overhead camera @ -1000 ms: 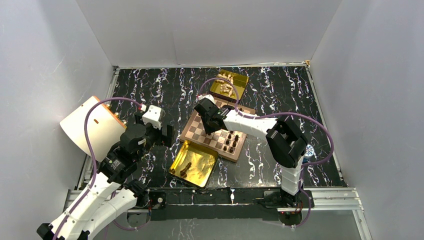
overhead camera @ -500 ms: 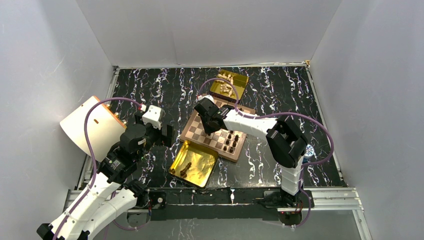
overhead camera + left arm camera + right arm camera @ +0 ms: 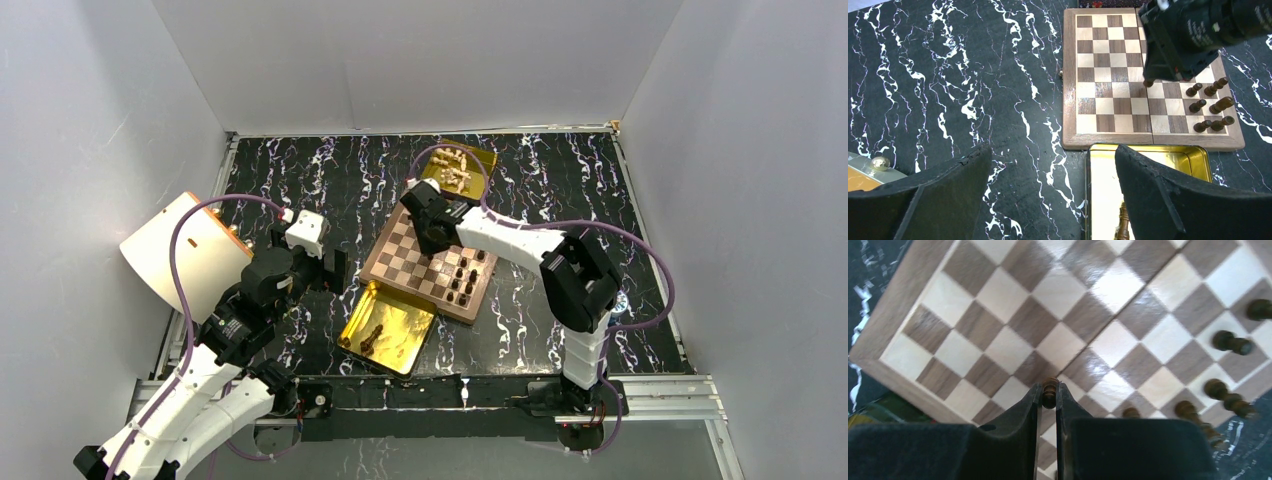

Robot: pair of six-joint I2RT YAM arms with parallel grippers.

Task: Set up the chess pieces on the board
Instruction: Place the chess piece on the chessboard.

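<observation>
At 9 o'clock on the bench, the left fingers (image 3: 1158,200) are spread wide and hold nothing, hanging over the marbled top beside the near gold tray (image 3: 405,318). A dark piece or two (image 3: 372,337) lies loose in that tray. Toward 3 o'clock from there sits the board (image 3: 400,262), with a small group of dark chess pieces (image 3: 462,280) already standing along its right side. The right fingers (image 3: 1033,410) hover above the board's middle and pinch one dark chessman (image 3: 1049,386) by its head. It hangs upright over squares that have nothing on them, clear of the standing group.

To place it well, I would bring it straight down onto the middle of its square and let the base sit flat first. Then part the fingers only a little and rise straight up, so the tiny neighbours at 3 o'clock are not clipped. At 12 o'clock, the far gold tray (image 3: 478,160) holds the cream set (image 3: 455,172).
</observation>
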